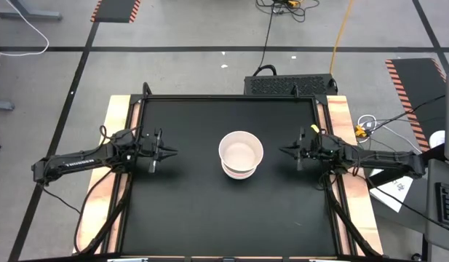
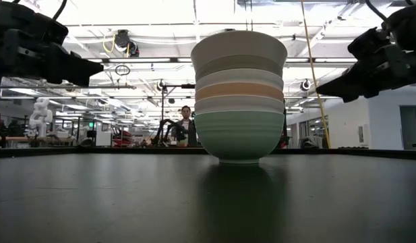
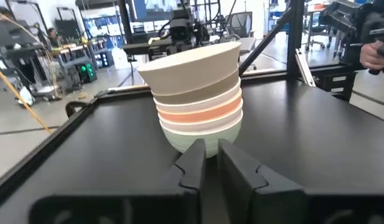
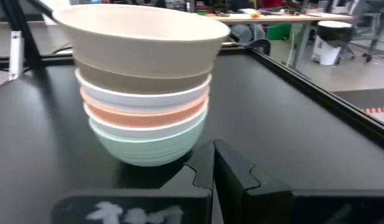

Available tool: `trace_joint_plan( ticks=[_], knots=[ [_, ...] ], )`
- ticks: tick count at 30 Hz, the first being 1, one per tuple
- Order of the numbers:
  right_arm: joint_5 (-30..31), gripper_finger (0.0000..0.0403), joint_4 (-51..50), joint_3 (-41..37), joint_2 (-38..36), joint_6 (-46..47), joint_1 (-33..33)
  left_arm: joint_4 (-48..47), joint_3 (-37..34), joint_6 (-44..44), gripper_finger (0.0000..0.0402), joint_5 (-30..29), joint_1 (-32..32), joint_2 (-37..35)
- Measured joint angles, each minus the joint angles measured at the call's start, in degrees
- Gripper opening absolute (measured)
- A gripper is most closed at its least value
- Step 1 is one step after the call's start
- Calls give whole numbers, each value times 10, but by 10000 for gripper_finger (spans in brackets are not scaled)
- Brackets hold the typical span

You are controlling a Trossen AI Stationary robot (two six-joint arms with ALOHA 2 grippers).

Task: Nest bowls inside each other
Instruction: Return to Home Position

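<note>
Six bowls stand nested in one stack at the middle of the black table, resting on the mint green bowl's foot. From the bottom up they are mint green, white, salmon pink, white, olive-grey and cream. The stack leans slightly in the left wrist view. My left gripper hangs left of the stack, shut, above the table and pointing at it. My right gripper hangs right of the stack, shut, also pointing at it. Neither touches the bowls.
The black table top has a raised frame around it, with wooden strips at both sides. Cables and a dark box lie beyond the far edge. A person stands far off in the room behind.
</note>
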Motion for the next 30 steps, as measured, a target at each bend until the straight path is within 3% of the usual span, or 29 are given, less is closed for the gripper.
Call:
trace_joint_plan(
  ticks=[7, 13, 20, 23, 30],
  knots=[
    [-85, 2, 7, 0, 0, -14, -71, 2, 0, 1, 5, 10, 58, 1],
    [-159, 2, 16, 0, 2, -26, -113, -12, 0, -1, 15, 54, 132, 2],
    [-164, 2, 17, 0, 26, -29, -139, -29, 0, 2, 11, 96, 205, 2],
    [-197, 2, 26, 0, 43, -19, -141, -28, 0, -7, 3, 136, 226, 2],
    [-223, 2, 46, 0, 77, -1, -123, -52, 0, 22, 15, 161, 216, 2]
  ],
)
